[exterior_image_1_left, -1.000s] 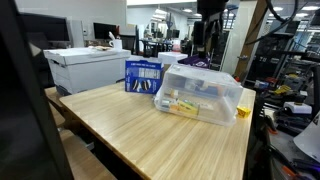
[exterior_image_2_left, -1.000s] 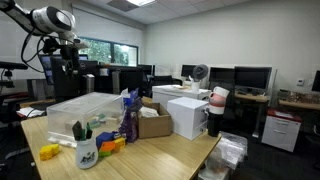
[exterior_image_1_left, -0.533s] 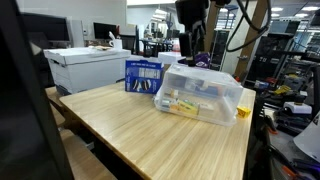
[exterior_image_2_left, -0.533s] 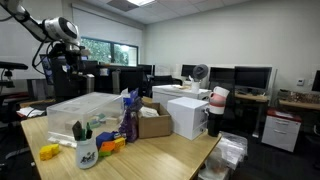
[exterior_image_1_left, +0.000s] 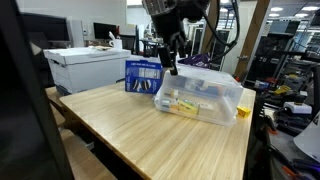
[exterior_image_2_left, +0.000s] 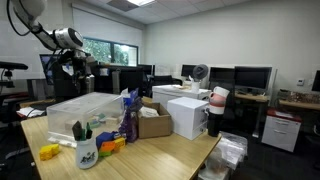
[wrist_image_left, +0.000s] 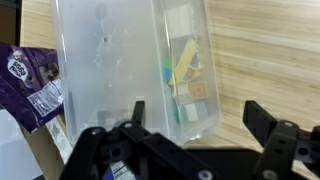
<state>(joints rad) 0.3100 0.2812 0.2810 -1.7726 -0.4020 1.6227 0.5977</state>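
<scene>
My gripper (exterior_image_1_left: 171, 64) hangs open and empty above the wooden table (exterior_image_1_left: 130, 130), over the near end of a clear plastic bin (exterior_image_1_left: 200, 96). In the wrist view the two black fingers (wrist_image_left: 200, 122) are spread wide, with the bin (wrist_image_left: 110, 60) and the bare table below them. Several coloured blocks (wrist_image_left: 188, 72) lie inside the bin. A purple snack bag (wrist_image_left: 30, 85) lies beside the bin and stands behind it in an exterior view (exterior_image_1_left: 143, 75). The gripper also shows in the other exterior view (exterior_image_2_left: 77, 66), above the bin (exterior_image_2_left: 85, 112).
A white box (exterior_image_1_left: 85, 66) stands at the table's far left. A yellow object (exterior_image_1_left: 243, 112) lies by the bin. In an exterior view there are a cardboard box (exterior_image_2_left: 155, 122), a white appliance (exterior_image_2_left: 187, 115), a cup (exterior_image_2_left: 87, 150) and yellow blocks (exterior_image_2_left: 50, 152).
The arm has moved a little across and down, with the gripper still over the clear bin. The gripper stays open. Nothing on the table has moved.
</scene>
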